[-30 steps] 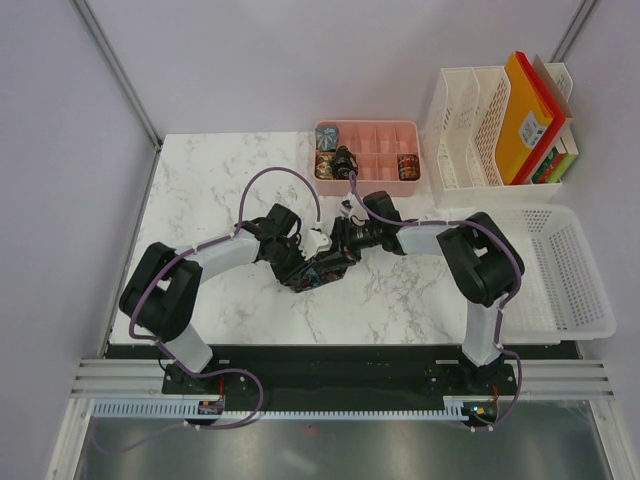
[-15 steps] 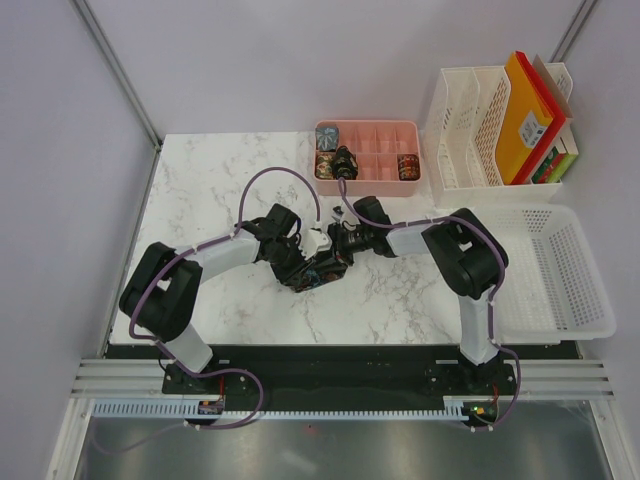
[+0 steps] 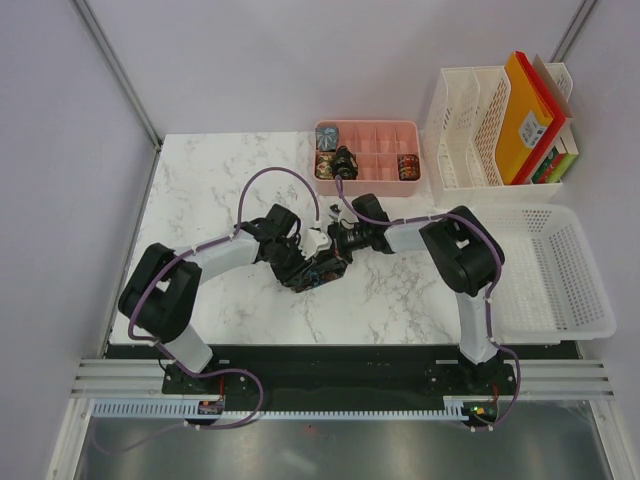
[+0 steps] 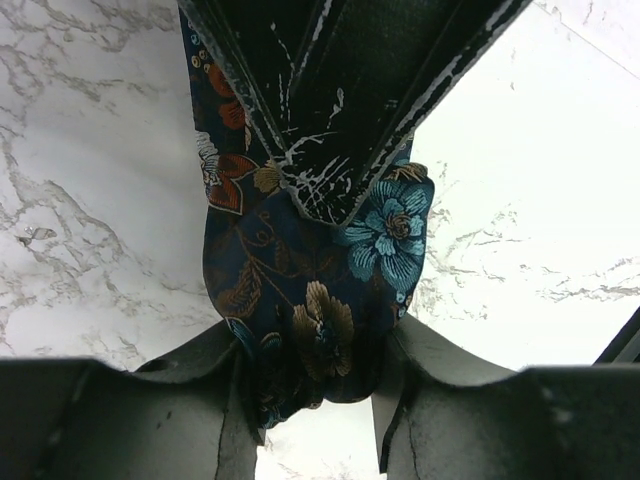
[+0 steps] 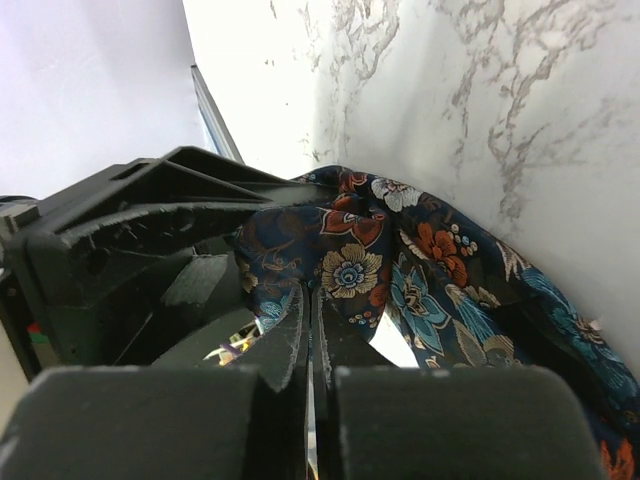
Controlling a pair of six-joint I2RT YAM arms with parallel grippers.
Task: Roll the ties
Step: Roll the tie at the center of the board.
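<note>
- Tie (image 4: 320, 290) is showing navy cloth, blooming with teal, orange and tan flowers.
- Table (image 3: 210, 190) is showing white marble, grey-veined.
- Tray (image 3: 368, 124) is glowing pink.

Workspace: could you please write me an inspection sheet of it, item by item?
Surface: marbled white table.
Job's things: floral tie at centre; rolled ties in pink tray.
Clutter: file organiser, white basket.
End effectors: left end effector partly open around floral tie; right end effector shut, tips at the tie.
Cables: purple cables loop over both arms.
Surroundings: plain walls.
</note>
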